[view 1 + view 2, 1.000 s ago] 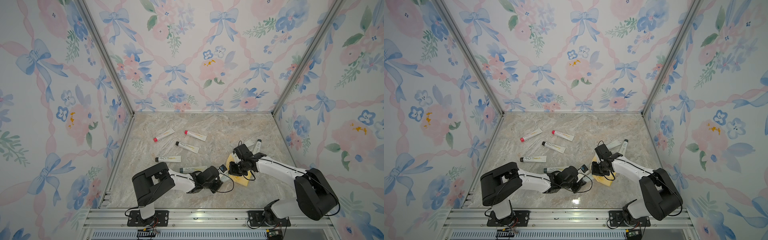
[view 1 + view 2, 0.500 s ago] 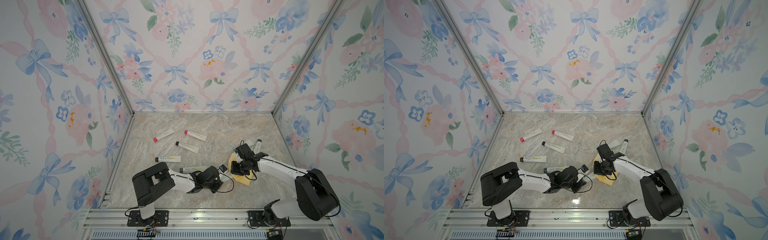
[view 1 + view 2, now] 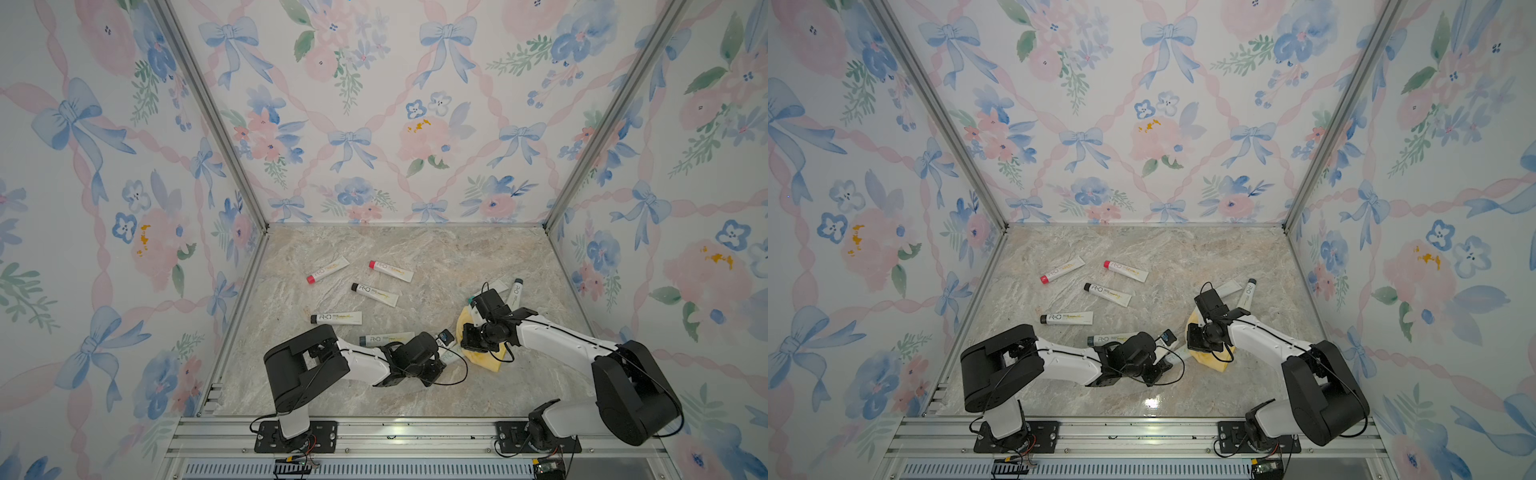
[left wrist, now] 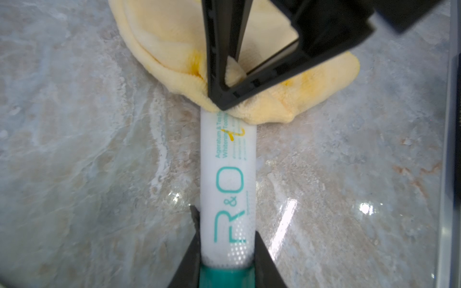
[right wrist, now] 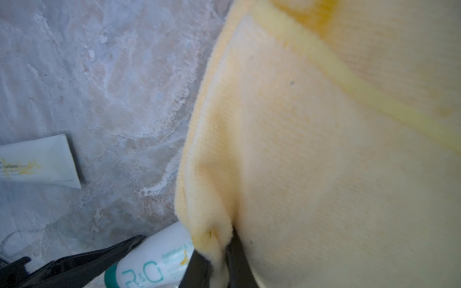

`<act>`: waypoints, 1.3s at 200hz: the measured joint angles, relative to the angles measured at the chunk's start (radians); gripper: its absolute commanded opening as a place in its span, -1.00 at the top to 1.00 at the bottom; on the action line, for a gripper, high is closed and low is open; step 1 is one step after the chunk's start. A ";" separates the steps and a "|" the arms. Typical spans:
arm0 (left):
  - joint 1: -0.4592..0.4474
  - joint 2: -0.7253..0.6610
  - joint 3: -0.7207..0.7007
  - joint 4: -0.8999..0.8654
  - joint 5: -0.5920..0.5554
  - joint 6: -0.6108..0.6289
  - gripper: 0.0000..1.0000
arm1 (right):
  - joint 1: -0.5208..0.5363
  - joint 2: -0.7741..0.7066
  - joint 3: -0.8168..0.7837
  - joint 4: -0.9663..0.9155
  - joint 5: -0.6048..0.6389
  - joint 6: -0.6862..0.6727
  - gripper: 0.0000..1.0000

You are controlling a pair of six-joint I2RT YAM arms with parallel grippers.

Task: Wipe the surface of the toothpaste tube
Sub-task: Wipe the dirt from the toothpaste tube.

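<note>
A white toothpaste tube with teal "R&O" lettering and a teal cap lies low over the marble floor. My left gripper is shut on it near the cap end. A yellow cloth covers the tube's far end. My right gripper is shut on a fold of that cloth, right beside the tube. In both top views the two grippers meet at the front centre: left gripper, right gripper, tube and cloth.
Several other tubes lie on the floor: two red-capped, two black-capped, one just behind my left arm, two at the right. Patterned walls close three sides.
My right gripper and the cloth have shifted slightly to the right. The left arm and the tube have stayed put.
</note>
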 measured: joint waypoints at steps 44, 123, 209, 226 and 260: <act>0.000 0.000 -0.001 0.000 0.000 0.000 0.50 | 0.041 -0.012 -0.018 0.031 -0.050 0.020 0.73; 0.000 0.000 -0.001 0.000 -0.003 0.003 0.50 | -0.107 -0.043 -0.052 0.000 -0.049 0.012 0.73; 0.000 0.000 -0.001 0.000 -0.003 0.003 0.51 | -0.026 -0.042 -0.043 0.000 -0.033 0.029 0.73; 0.000 0.000 -0.001 0.000 -0.003 0.003 0.51 | 0.012 -0.048 -0.045 0.003 -0.043 0.044 0.73; 0.000 0.000 -0.001 0.000 -0.003 0.003 0.51 | 0.018 -0.050 -0.049 0.010 -0.053 0.051 0.73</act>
